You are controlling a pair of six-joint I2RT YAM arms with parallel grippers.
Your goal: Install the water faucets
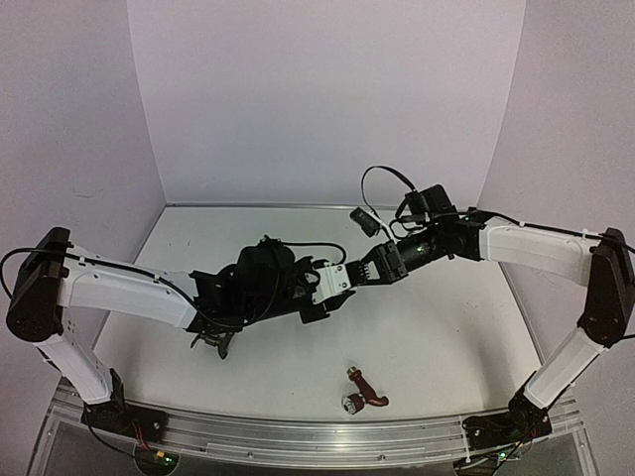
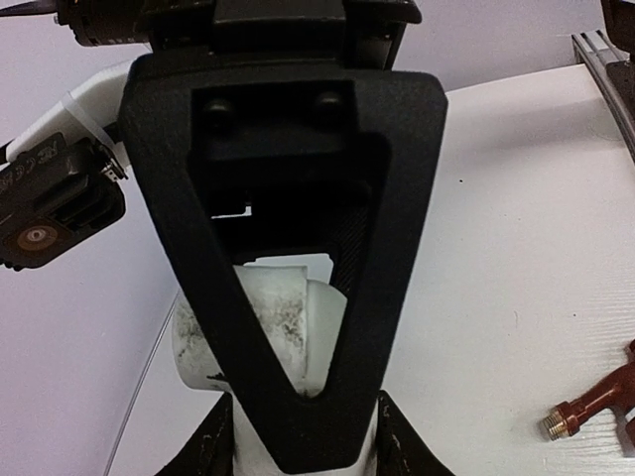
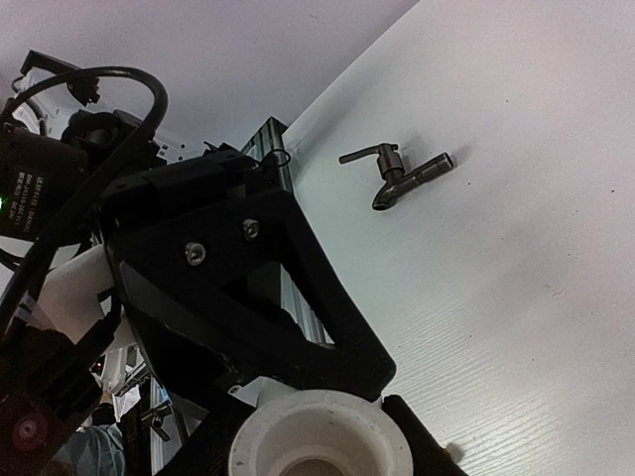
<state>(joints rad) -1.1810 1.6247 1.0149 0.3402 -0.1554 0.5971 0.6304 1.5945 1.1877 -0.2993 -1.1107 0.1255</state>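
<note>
Reddish-brown faucet (image 1: 365, 390): small tap, silvery-brass threaded round end, lying on side on table, close to near edge, just right of centre, uninstalled. Dark grey faucet (image 3: 399, 175): thin lever handle, short spout, lying flat on table, left part, well apart from other, uninstalled.
</note>
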